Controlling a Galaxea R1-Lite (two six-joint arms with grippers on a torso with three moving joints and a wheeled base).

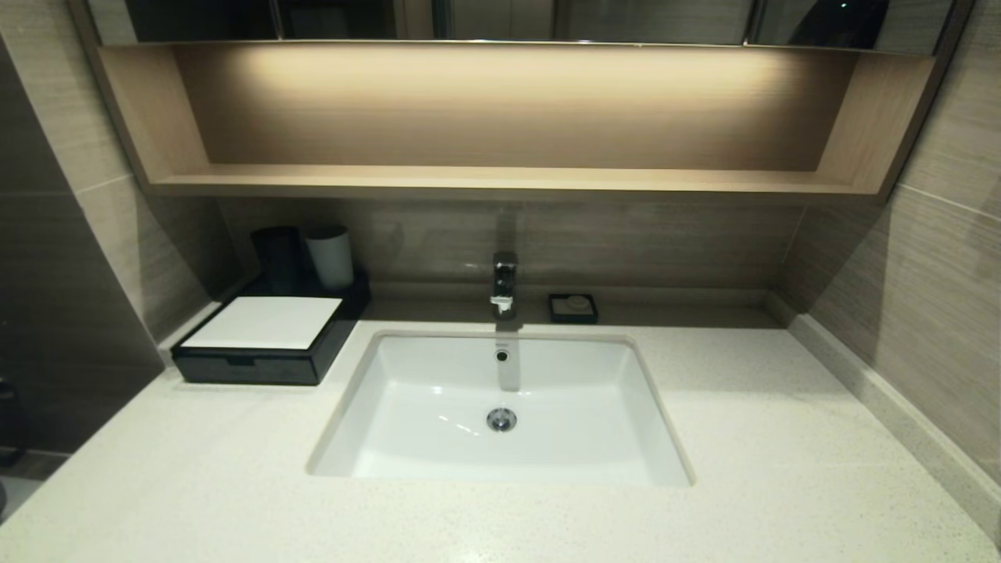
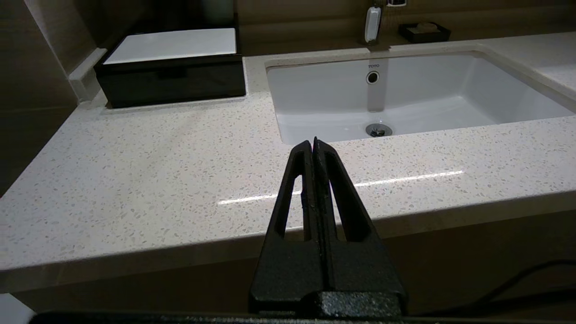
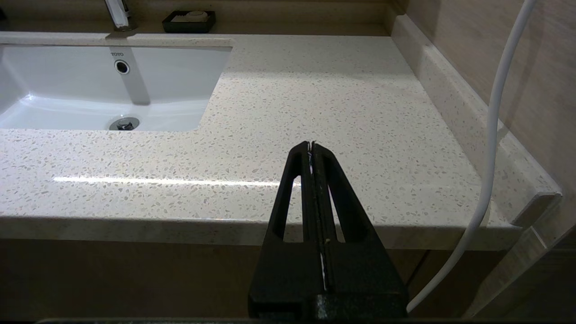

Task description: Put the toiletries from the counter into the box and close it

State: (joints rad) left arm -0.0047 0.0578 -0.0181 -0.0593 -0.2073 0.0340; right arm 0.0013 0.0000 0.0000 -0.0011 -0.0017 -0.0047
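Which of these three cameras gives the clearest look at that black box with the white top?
The left wrist view: the box fills more of the picture, drawer front shut and facing the camera. The head view shows its white top from above, smaller. The right wrist view does not show it.

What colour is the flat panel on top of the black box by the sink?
White; the panel on the box shows best in the head view.

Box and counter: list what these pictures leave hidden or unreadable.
- Box interior: the shut drawer front hides it in the head and left wrist views.
- Toiletries: none but the soap in its black dish visible on the counter in any view.
- Left gripper and right gripper: both shut, outside the head view.
- Cups behind the box: contents hidden by their walls.
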